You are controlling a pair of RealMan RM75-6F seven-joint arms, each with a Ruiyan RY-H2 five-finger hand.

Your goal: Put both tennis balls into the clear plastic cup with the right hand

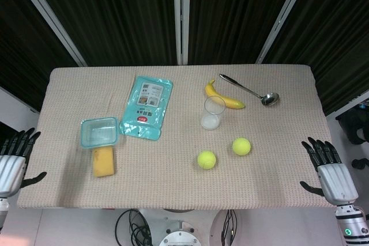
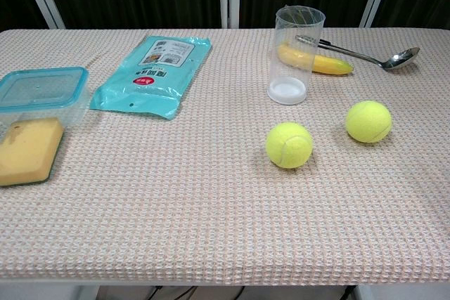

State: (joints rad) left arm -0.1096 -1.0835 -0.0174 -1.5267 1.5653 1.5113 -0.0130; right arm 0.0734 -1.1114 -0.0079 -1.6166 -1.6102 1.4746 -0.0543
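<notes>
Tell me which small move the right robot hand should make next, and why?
Probably move the right robot hand inward toward the nearer tennis ball. Both balls lie on the table, outside the clear plastic cup, and the hand is open at the table edge, holding nothing. The other tennis ball lies further left.

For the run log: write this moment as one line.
right hand open, table edge | left hand open | both tennis balls on table | cup upright, empty

Left black-and-silver robot hand at the near left, fingers spread apart and pointing up, thumb out to the side, holding nothing, right black-and-silver robot hand at the near right, posed likewise, empty
</notes>
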